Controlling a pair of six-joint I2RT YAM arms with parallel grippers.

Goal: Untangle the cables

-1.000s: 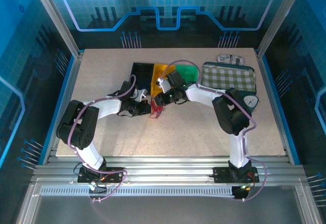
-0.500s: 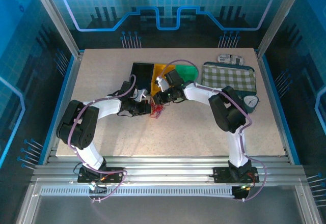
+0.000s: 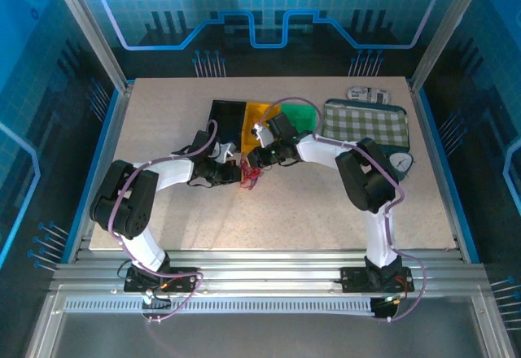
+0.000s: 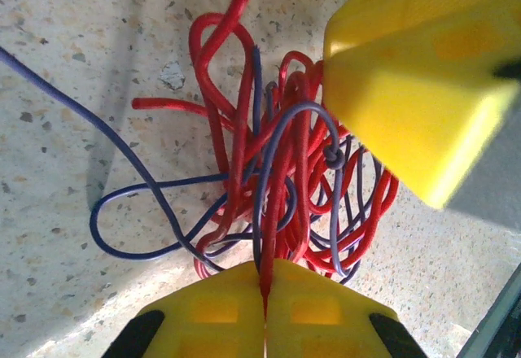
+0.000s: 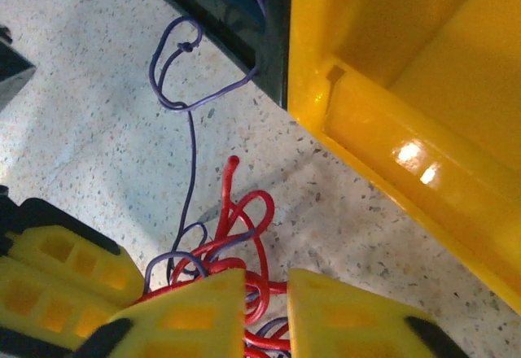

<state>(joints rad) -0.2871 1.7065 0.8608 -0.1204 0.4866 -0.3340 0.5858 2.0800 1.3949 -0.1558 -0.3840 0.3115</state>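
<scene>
The cables (image 3: pixel 251 176) are a small tangle of red and blue-violet wires on the table in front of the bins. In the left wrist view my left gripper (image 4: pixel 264 270) is shut on a red strand of the cables (image 4: pixel 285 171). My left gripper (image 3: pixel 236 171) sits on the bunch's left side. My right gripper (image 3: pixel 255 161) comes in from the right. Its jaws (image 5: pixel 267 281) are open with a gap, and red loops of the cables (image 5: pixel 244 228) lie between them. One violet wire (image 5: pixel 191 146) runs up into the black bin (image 5: pixel 228 8).
Black (image 3: pixel 225 122), yellow (image 3: pixel 256 115) and green (image 3: pixel 299 114) bins stand just behind the bunch. The yellow bin's wall (image 5: pixel 407 89) is close to my right fingers. A checkered tray (image 3: pixel 365 124) and a round gauge (image 3: pixel 400 163) lie to the right.
The right wrist has shifted slightly left and back over the bunch. The left arm and the cables have stayed in place.
</scene>
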